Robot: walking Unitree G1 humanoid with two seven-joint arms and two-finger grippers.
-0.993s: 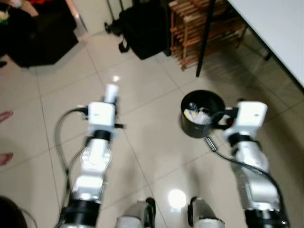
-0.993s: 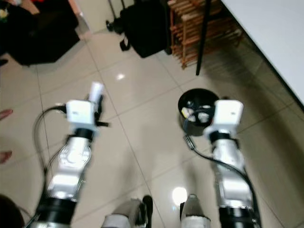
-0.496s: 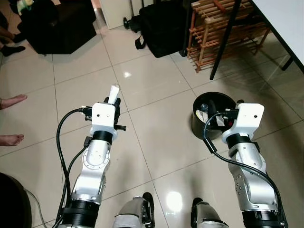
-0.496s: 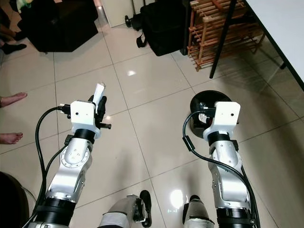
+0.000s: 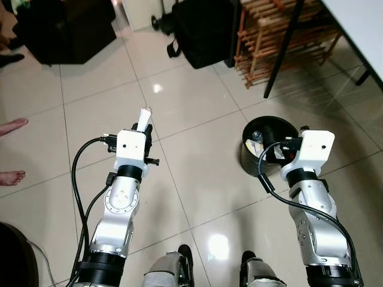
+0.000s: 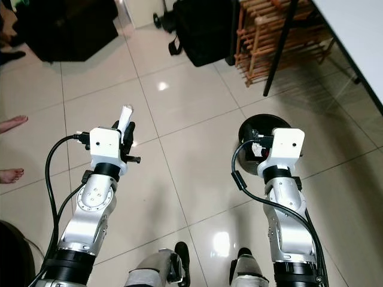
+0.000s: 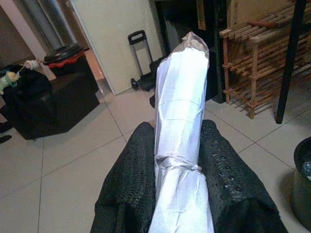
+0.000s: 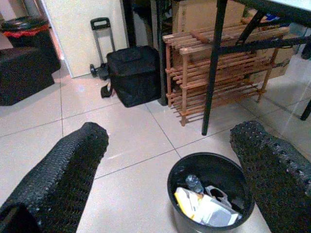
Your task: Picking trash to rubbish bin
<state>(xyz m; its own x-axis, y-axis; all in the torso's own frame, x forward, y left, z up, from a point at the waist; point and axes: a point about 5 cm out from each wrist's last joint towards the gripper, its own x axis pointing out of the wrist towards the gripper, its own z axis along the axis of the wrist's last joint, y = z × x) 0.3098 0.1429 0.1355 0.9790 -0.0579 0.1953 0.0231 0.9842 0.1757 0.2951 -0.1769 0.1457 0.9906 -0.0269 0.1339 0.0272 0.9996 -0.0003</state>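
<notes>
Jaws clenched on one white wrapper (image 7: 181,141), the left gripper (image 5: 143,127) holds it roughly level above the tiled floor (image 5: 191,161). The right gripper (image 8: 170,160) hangs with jaws released, spread either side of the single black rubbish bin (image 8: 210,194), which holds several scraps of litter. One black bag (image 5: 200,30) and one wooden rack (image 5: 263,42) stand beyond.

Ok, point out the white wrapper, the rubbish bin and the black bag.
white wrapper (image 7: 180,126), left wrist view, its middle between the gripper fingers
rubbish bin (image 8: 181,169), right wrist view, its near rim
black bag (image 8: 133,73), right wrist view, its front face
</notes>
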